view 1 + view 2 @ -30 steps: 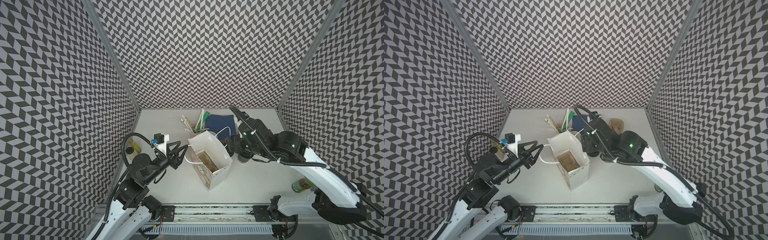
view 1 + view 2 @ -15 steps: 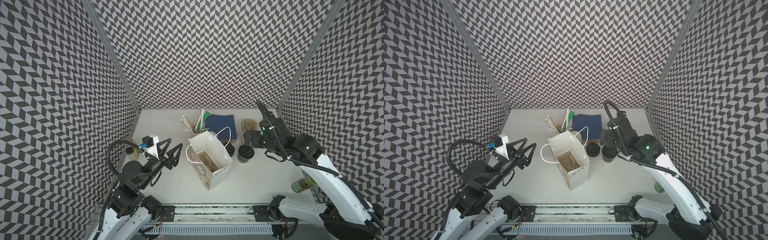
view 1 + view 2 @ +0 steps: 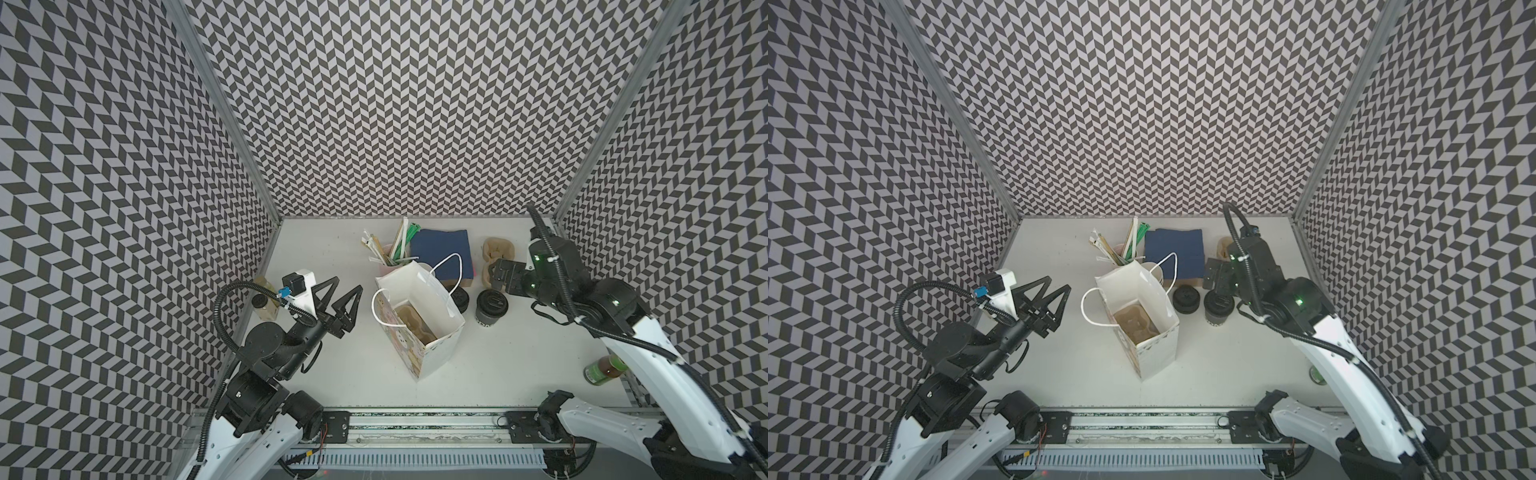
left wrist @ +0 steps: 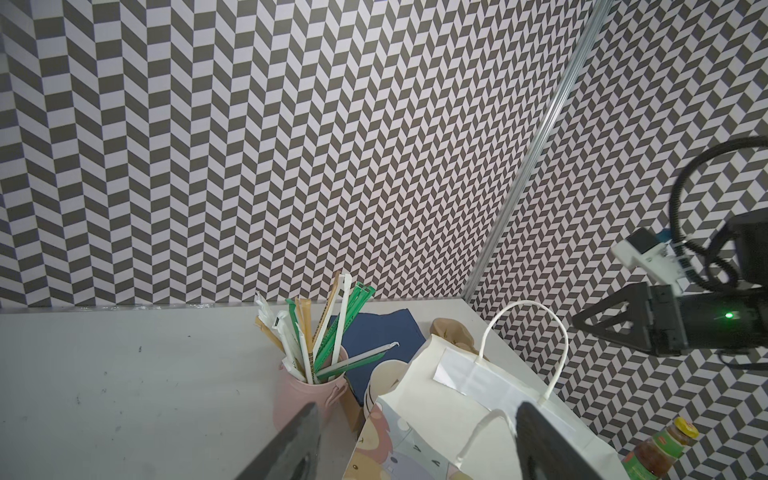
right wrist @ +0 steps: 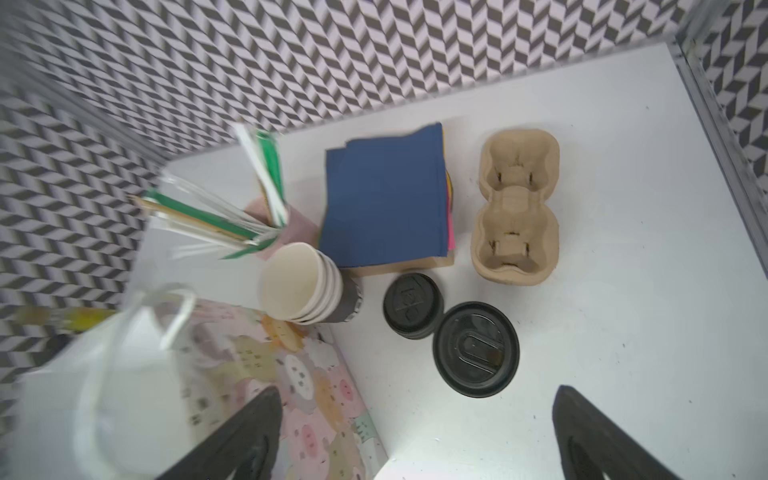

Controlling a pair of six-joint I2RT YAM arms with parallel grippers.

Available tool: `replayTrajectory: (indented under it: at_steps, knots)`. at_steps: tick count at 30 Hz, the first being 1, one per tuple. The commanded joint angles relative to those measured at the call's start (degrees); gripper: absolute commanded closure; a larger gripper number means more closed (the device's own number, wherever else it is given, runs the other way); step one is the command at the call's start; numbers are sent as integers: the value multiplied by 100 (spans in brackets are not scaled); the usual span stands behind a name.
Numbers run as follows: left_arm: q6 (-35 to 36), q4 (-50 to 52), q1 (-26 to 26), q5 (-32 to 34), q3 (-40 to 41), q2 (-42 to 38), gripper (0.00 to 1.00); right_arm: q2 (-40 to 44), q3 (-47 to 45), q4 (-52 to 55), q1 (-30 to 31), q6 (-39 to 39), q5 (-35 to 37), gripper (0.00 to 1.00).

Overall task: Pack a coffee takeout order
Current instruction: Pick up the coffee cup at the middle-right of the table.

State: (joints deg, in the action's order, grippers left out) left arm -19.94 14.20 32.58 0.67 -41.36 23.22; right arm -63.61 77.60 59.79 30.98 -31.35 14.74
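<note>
cup [image 3: 491, 307] stood lidded on surface [image 3: 519, 365] beside bag [image 3: 419, 291] | left jaws open, empty | right jaws open, empty, near cup | cup looked light, crushable; lid [image 5: 476, 348] could pop: grip mid-wall below lid, gently

White tabletop [image 3: 519, 365] carries: cartoon-print white paper bag [image 3: 415, 282], upright, mid-table. Behind it: pink holder of wrapped straws [image 4: 307, 395], stack of white-lined paper cups [image 5: 299, 286], napkin stack topped by navy-blue paper napkin [image 3: 442, 253], tan moulded-pulp two-cup carrier [image 5: 517, 208]. Dark paper cup with black lid [image 3: 491, 305] just beside loose black lids [image 5: 412, 305]. Green-labelled bottle [image 3: 602, 370] at right edge.
</note>
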Motion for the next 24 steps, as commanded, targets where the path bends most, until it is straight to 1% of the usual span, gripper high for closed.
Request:
replayTrajectory:
  at_steps: [1,4,5,7,9,12,14,15,18,24]
  knots:
    - [96,55,-32,135,63,-82,26,-107,-372,-273,-261,45,-345,1]
    - [96,73,-6,140,67,-79,26,-348,-624,-392,-555,108,-491,0]
    - [96,75,3,127,67,-75,26,-408,-768,-507,-635,161,-659,0]
    - [96,83,19,127,67,-77,26,-467,-997,-699,-744,182,-801,3]
    - [98,83,25,144,67,-76,26,-535,-1155,-874,-793,212,-884,5]
    - [105,83,23,153,76,-51,26,-753,-1254,-987,-819,251,-815,5]
    - [105,92,29,164,67,-33,26,-926,-1350,-1094,-826,347,-1076,7]
    - [111,83,29,162,67,-25,26,-1015,-1326,-1057,-824,349,-1096,8]
    - [114,92,29,205,67,-11,26,-1308,-1141,-867,-822,475,-999,9]
    - [125,120,23,292,67,24,24,-1496,-1267,-960,-836,492,-710,9]
